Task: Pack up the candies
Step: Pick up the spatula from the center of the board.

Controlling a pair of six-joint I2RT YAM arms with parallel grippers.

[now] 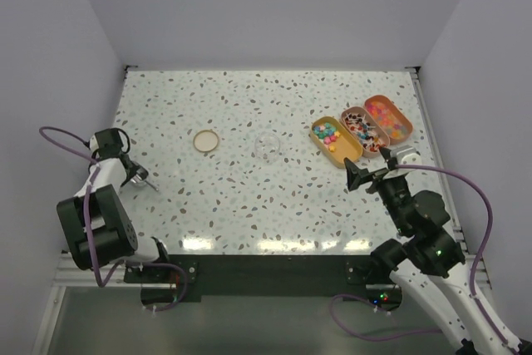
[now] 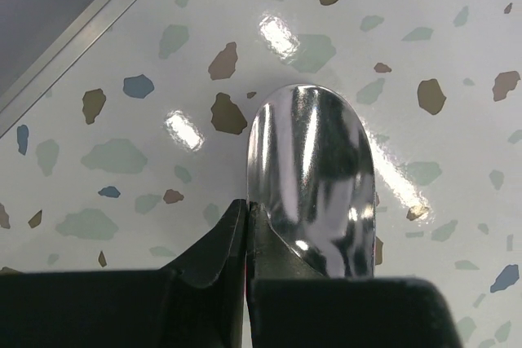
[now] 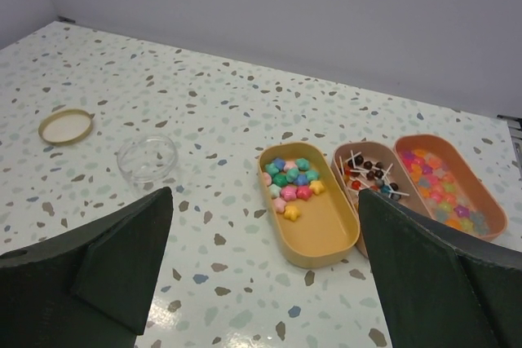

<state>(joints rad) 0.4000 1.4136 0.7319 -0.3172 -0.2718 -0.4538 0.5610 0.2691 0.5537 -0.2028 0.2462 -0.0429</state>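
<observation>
The candies lie in three oval trays at the right: star-shaped ones (image 1: 329, 135) in a yellow tray (image 3: 326, 260), dark and red ones with white sticks (image 1: 363, 129) in a brown tray, and mixed bright ones (image 1: 389, 115) in an orange tray. They also show in the right wrist view (image 3: 289, 181). My right gripper (image 1: 367, 174) is open and empty, just in front of the trays (image 3: 265, 197). My left gripper (image 1: 140, 177) is at the far left, low over the table, shut (image 2: 246, 205) on a shiny metal spoon (image 2: 314, 185) whose bowl is empty.
A small clear open jar (image 1: 268, 146) stands mid-table, also seen in the right wrist view (image 3: 147, 158). Its tan lid (image 1: 206, 140) lies flat to the left of it (image 3: 65, 125). White walls close in the table on three sides.
</observation>
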